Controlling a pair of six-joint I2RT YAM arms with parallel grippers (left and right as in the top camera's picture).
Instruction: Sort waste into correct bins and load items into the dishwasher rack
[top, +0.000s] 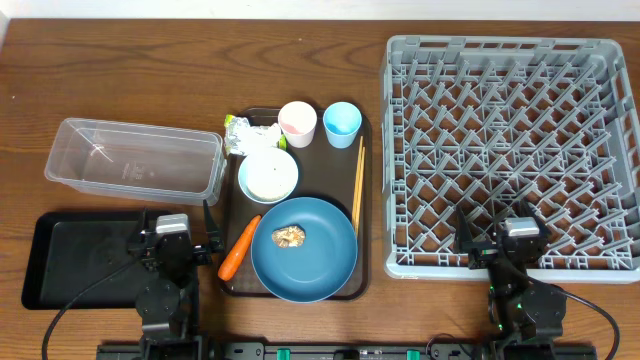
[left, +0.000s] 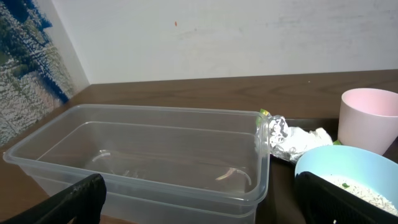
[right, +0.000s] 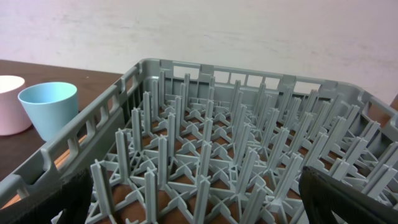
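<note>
On the dark brown serving tray (top: 364, 215) lie the blue plate (top: 310, 262) with a brown lump (top: 290, 236), the light blue bowl (top: 268, 176), pink cup (top: 298, 123), light blue cup (top: 342, 123), chopsticks (top: 357, 185), carrot (top: 239, 247) and crumpled wrapper (top: 248, 133). The clear tub (top: 135, 158) and black tray (top: 80, 258) are at the left, the grey rack (top: 510, 150) at the right. My left gripper (top: 178, 225) is open and empty before the tub (left: 155, 155). The left wrist view shows rice (left: 360, 186) in the bowl. My right gripper (top: 497, 228) is open over the rack's front edge (right: 249, 124).
The wrapper (left: 289, 140) lies between the tub and the pink cup (left: 370, 118). The light blue cup (right: 53, 109) stands just left of the rack wall. A pale wall rises behind the table. Bare wood shows along the far edge.
</note>
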